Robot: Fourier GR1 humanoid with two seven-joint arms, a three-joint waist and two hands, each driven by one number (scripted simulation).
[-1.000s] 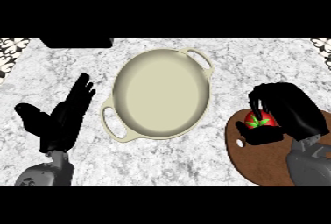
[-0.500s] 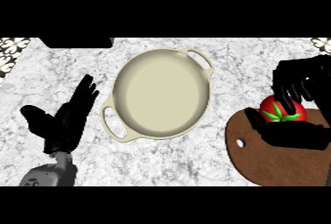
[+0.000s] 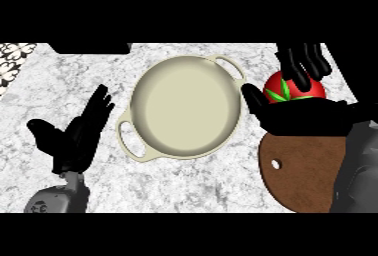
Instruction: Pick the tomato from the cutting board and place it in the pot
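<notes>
Gripping red tomato [image 3: 297, 90], green star-shaped top visible, right hand [image 3: 303, 117] curled around it beside cream pot [image 3: 184, 107]; left hand [image 3: 77, 135] open, fingers straight.

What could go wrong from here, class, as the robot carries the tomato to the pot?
1. The right hand curls round the tomato with much of its top showing, so it might slip out over the counter short of the pot.
2. The hand is close beside the pot's rim and right handle; a low sideways move could knock the pot.
3. The open left hand rests near the pot's other handle, not steadying it.
</notes>
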